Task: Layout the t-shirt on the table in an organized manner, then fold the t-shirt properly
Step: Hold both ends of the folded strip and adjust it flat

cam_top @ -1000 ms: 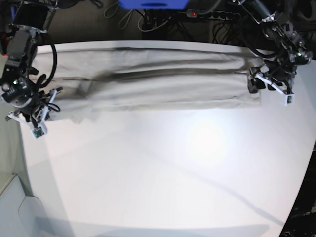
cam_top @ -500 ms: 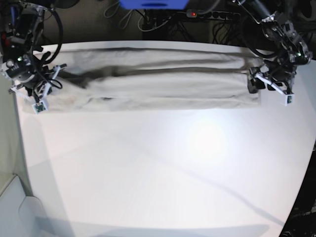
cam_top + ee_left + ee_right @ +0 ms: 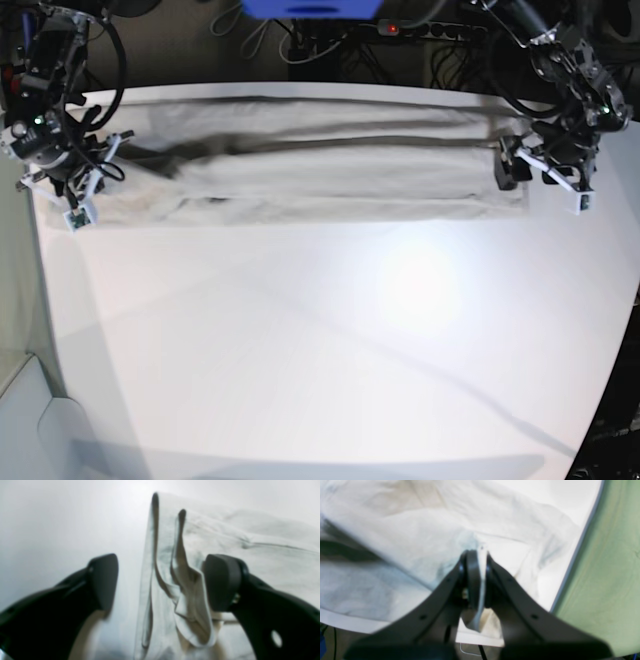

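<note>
Table (image 3: pixel 330 340); t-shirt (image 3: pixel 330 170) seemingly between left end effector (image 3: pixel 160 582) jaws.

The base view looks down from high above onto the whole table (image 3: pixel 330 350), with both arms at its far corners. The left wrist view sits close behind the left gripper (image 3: pixel 160 580), facing along the t-shirt (image 3: pixel 225 542) and the tabletop. The right wrist view sits just behind the right gripper (image 3: pixel 477 562), facing down at cloth near the table's edge. All three share the t-shirt.
</note>
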You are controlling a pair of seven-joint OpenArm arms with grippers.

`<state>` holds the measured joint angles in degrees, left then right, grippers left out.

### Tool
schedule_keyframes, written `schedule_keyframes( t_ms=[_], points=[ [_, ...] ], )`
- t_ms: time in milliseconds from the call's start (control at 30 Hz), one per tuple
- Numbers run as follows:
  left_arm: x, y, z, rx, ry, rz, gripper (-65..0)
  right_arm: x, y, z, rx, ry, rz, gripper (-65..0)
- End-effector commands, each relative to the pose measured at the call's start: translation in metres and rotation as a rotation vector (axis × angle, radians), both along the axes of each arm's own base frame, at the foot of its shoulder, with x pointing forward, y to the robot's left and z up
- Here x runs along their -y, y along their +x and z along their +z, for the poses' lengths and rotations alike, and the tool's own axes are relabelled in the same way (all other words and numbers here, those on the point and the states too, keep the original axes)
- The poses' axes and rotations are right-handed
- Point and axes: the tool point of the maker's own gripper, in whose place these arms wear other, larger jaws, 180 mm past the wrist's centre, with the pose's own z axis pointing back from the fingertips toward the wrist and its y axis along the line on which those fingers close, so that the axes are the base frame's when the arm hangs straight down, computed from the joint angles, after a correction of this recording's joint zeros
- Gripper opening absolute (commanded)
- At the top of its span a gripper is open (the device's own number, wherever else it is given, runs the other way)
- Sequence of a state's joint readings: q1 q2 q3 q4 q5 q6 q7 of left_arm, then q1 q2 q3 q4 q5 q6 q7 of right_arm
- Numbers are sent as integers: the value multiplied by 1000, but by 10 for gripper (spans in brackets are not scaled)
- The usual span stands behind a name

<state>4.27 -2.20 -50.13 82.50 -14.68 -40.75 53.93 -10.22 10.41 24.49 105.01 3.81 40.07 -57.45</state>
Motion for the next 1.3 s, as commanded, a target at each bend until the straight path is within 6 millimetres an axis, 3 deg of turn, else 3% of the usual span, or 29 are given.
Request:
schedule_keyframes(
  t_ms=[0, 200, 533, 1067, 1167, 1267],
  points=[
    [1, -31, -24, -167, 16, -16, -85, 3, 6, 9, 34, -10, 3, -650],
    [6, -37, -28, -201, 0, -22, -79, 3, 6, 9, 33, -10, 2, -650],
    [20, -43, -17, -168, -73, -30, -79, 2, 0, 5, 16, -6, 6, -650],
    [17, -54, -27, -229, -41, -31, -82, 1, 0, 5, 17, -4, 6, -650],
    [24, -56, -31, -245, -41, -33, -86, 1, 0, 5, 17, -4, 6, -650],
    [25, -56, -32, -248, -41, -33, -163, 1, 0, 5, 17, -4, 6, -650]
  ],
)
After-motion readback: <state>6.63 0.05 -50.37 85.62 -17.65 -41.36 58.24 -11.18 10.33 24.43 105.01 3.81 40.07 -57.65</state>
